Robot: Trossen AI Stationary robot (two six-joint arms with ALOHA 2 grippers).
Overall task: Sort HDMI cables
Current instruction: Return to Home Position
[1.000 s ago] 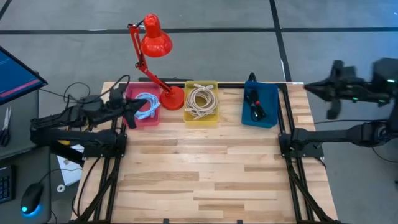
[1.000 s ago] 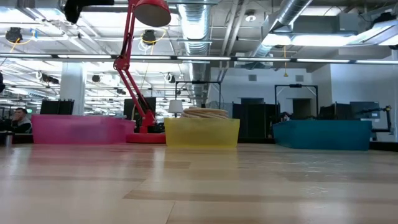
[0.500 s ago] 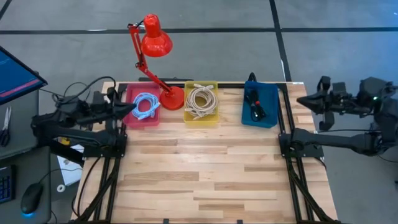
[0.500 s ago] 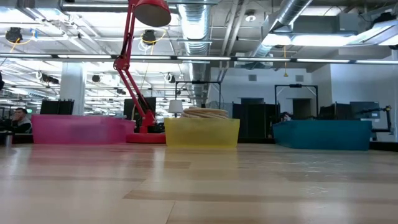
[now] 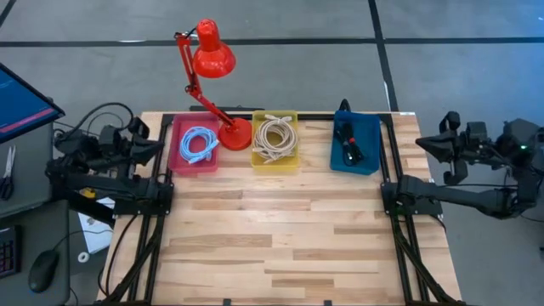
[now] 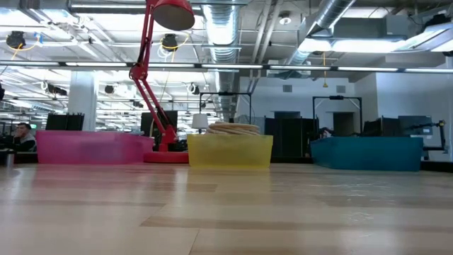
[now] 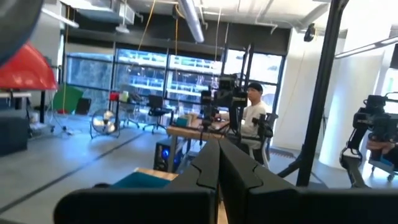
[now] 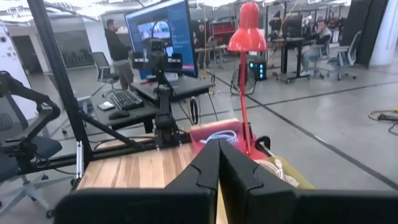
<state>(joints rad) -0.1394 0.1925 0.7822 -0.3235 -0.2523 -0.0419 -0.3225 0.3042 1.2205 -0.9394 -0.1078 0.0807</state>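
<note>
The cables lie in three bins along the table's far edge. A light blue coil (image 5: 198,143) is in the pink bin (image 5: 177,161), beige coils (image 5: 274,138) fill the yellow bin (image 5: 293,160), and black bundles (image 5: 348,142) lie in the blue bin (image 5: 370,144). In the low view the beige coils (image 6: 232,129) rise above the yellow bin's rim (image 6: 230,150). My left gripper (image 5: 158,150) is shut at the table's left edge, beside the pink bin. My right gripper (image 5: 427,143) is shut beyond the table's right edge. Both wrist views show the fingers closed together (image 7: 219,163) (image 8: 219,158).
A red desk lamp stands with its base (image 5: 235,133) between the pink and yellow bins, its shade (image 5: 212,58) beyond the far edge. Bare wooden tabletop (image 5: 280,238) stretches from the bins to the near edge. A monitor (image 5: 21,98) sits off the table's left. People sit in the room behind.
My left gripper has drawn back from above the pink bin toward the table's left edge, leaving the low view's top. My right gripper has moved down and toward the near side, staying off the table's right edge. The cables have not moved.
</note>
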